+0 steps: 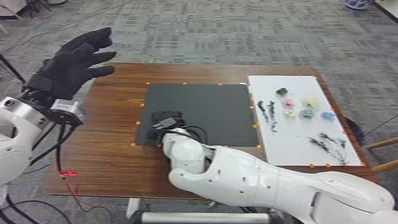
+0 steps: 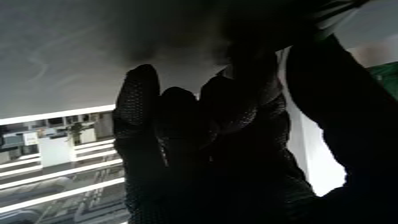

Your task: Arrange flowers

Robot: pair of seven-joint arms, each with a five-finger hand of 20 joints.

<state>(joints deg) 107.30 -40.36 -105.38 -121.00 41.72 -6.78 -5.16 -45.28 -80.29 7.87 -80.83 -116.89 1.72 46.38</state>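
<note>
Arranging looks barely begun: flowers [image 1: 306, 114], dark sprigs [image 1: 340, 144] lie loose on white sheet [image 1: 289, 142], surface's [image 1: 105, 165] right side, still to arrange. Right hand [image 1: 167, 119] over dark mat [image 1: 200, 100], grip can't be told. Left hand [image 1: 64, 75] raised, empty, fingers spread.

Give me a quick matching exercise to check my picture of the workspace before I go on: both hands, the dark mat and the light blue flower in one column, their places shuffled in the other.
Column one
1. left hand
2. right hand
3. dark mat
4. light blue flower

Column two
A. on the white board
B. raised at the left side of the brown table
C. in the middle part of the table, left of the white board
D. at the near left part of the dark mat

Right pairs: 1-B, 2-D, 3-C, 4-A
</note>
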